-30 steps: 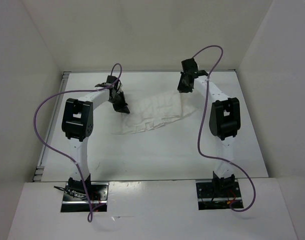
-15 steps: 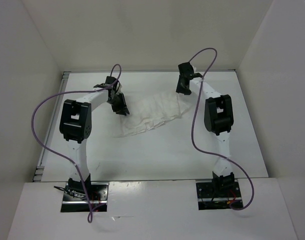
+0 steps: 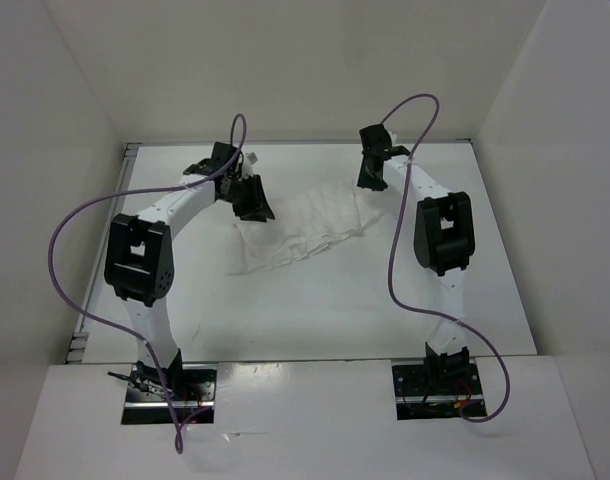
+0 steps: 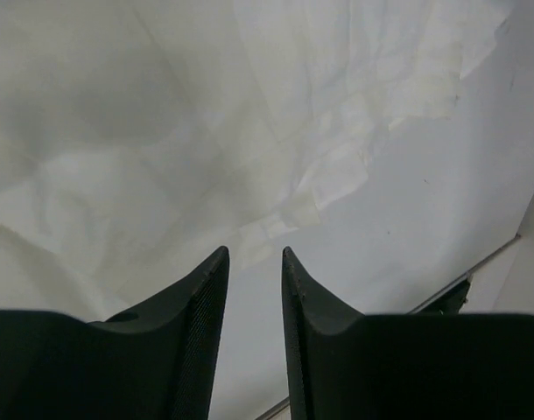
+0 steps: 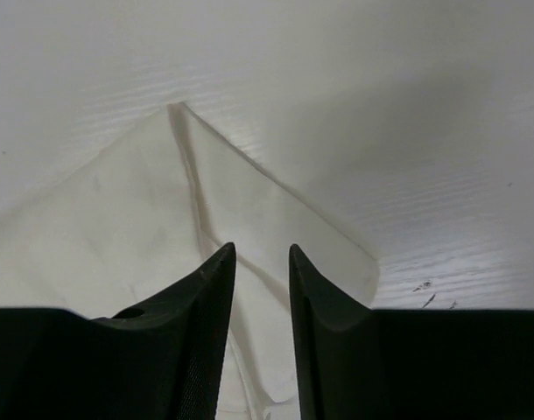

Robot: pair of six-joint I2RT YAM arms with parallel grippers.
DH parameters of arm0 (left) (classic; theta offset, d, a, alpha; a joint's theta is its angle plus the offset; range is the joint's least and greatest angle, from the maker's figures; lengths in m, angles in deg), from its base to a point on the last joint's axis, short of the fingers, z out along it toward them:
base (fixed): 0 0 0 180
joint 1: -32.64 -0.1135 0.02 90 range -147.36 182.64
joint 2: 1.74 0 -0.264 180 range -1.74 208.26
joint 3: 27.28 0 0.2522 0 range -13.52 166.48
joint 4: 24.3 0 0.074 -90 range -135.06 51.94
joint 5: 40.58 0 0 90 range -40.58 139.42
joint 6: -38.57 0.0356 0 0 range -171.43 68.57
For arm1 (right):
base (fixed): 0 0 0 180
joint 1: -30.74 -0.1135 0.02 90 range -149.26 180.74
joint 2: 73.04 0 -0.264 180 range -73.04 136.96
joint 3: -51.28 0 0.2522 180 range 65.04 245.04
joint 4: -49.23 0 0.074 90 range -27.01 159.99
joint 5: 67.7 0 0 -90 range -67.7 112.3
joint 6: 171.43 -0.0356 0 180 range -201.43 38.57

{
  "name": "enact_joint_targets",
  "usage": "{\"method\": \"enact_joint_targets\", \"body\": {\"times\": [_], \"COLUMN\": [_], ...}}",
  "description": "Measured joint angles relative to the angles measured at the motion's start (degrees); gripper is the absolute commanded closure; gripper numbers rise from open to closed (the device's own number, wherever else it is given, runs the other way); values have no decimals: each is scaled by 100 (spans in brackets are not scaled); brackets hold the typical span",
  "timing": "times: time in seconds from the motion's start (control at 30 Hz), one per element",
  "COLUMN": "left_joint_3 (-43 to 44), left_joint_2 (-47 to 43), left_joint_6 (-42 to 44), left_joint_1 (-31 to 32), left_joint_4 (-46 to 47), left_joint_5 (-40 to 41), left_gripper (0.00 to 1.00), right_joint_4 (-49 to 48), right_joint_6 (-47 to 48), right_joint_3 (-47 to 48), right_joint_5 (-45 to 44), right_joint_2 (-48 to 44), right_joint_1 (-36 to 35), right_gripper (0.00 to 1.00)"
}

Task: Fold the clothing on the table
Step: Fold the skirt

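Note:
The clothing (image 3: pixel 303 225) is a thin white pleated garment lying crumpled in the back middle of the table (image 3: pixel 315 310). My left gripper (image 3: pixel 255 206) hovers over the garment's left end. In the left wrist view its jaws (image 4: pixel 254 254) stand open with nothing between them, and the clothing (image 4: pixel 232 131) spreads below and ahead. My right gripper (image 3: pixel 369 180) hangs over the garment's back right corner. It is open too (image 5: pixel 261 249), with a pointed flap of the clothing (image 5: pixel 136 219) lying under its fingertips.
White walls (image 3: pixel 65 120) enclose the table on the left, back and right. Purple cables (image 3: pixel 60 235) loop beside each arm. A metal strip (image 3: pixel 85 320) runs along the table's left edge. Bare tabletop (image 5: pixel 389 96) lies beyond the cloth.
Both grippers have opened and let go of the clothing. Its right end has been drawn leftward, so the garment lies shorter. The left gripper has shifted slightly right, its elbow swinging left.

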Motion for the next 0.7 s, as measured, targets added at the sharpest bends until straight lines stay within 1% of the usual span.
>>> {"method": "enact_joint_targets", "body": {"times": [0.17,0.4,0.53,0.63,0.7], "left_joint_3": [-35,280,308,160,66], "left_joint_2": [398,1495,1569,1563,1539], "left_joint_6": [-26,-101,-192,-245,-330], "left_joint_1": [271,385,496,662,787], "left_joint_4": [184,396,564,817,942], "left_joint_5": [-326,-551,-702,-789,-863], "left_gripper": [62,62,63,63,63], "right_joint_4": [2,9,-35,-87,-103], "right_joint_6": [-59,-173,-227,-232,-232], "right_joint_3": [-15,-319,-446,-479,-485], "right_joint_5": [369,566,568,546,538], "right_joint_2": [258,297,295,289,286], "right_joint_1": [0,0,0,0,0], "right_gripper": [65,65,63,63,65]}}
